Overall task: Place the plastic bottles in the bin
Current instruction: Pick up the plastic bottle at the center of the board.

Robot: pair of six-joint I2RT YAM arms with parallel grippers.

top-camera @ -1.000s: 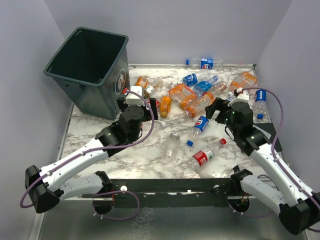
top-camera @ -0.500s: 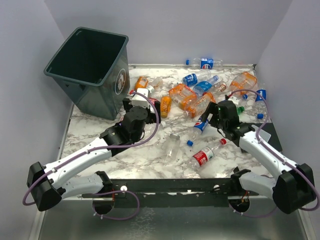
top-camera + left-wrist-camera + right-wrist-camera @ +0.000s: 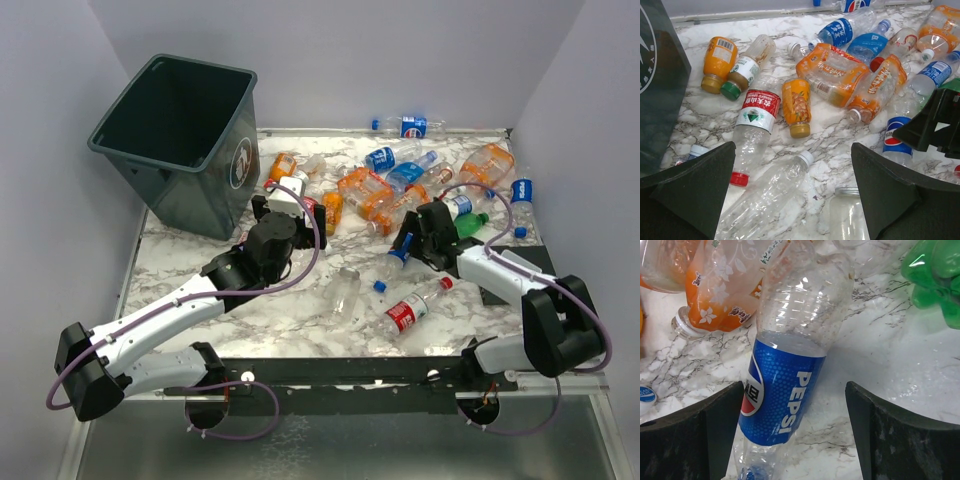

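The right gripper (image 3: 795,390) stands with jaws apart, a finger on either side of the blue-labelled Pepsi bottle (image 3: 785,365) lying on the marble table (image 3: 900,355), neither plainly touching it. The thin, empty, round body could buckle or roll out sideways under a squeeze and knock the orange bottle (image 3: 725,295) just beside its base. Farther off, the left gripper (image 3: 792,165) hangs wide open over the pile of bottles (image 3: 830,75), between this bottle and the bin (image 3: 200,200) at the far left corner, so a carry across could clip that arm.
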